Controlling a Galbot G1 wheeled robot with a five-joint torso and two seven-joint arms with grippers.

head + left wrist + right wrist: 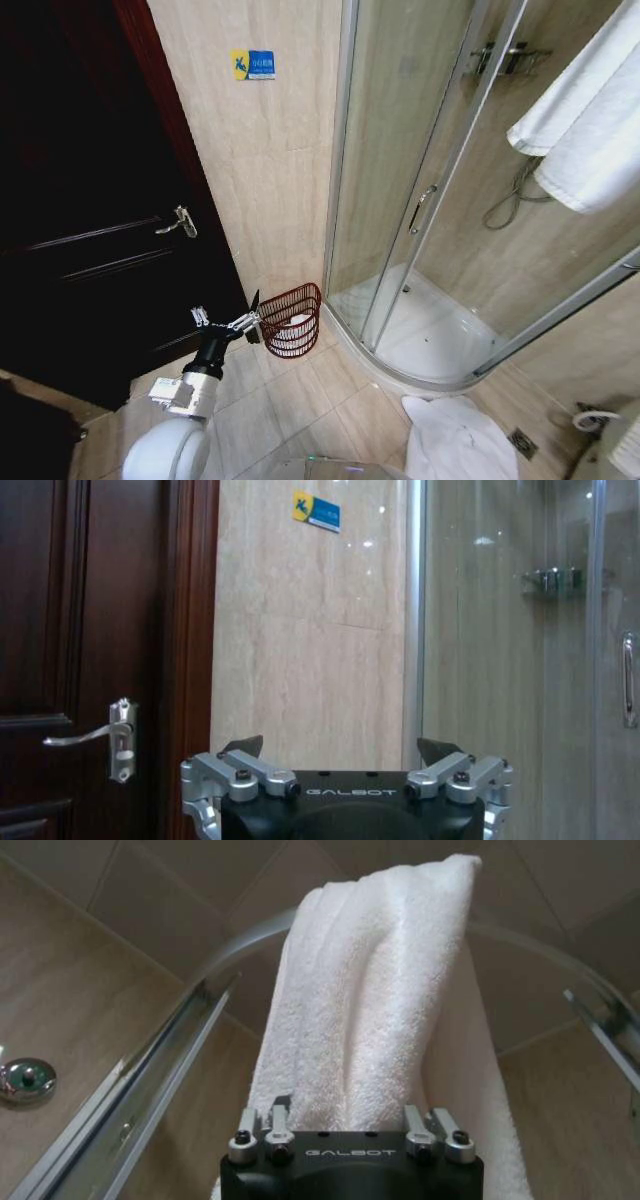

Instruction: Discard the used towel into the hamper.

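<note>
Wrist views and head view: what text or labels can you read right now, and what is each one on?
"GALBOT": on the left gripper body, left wrist view.
"GALBOT": on the right gripper body, behind the white towel, right wrist view.
Blue and yellow wall sticker beside the dark door: print too small to read.

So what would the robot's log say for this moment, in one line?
left gripper: open, at hamper rim | right gripper: closing on towel, by shower rail | hamper: on floor beside door
</note>
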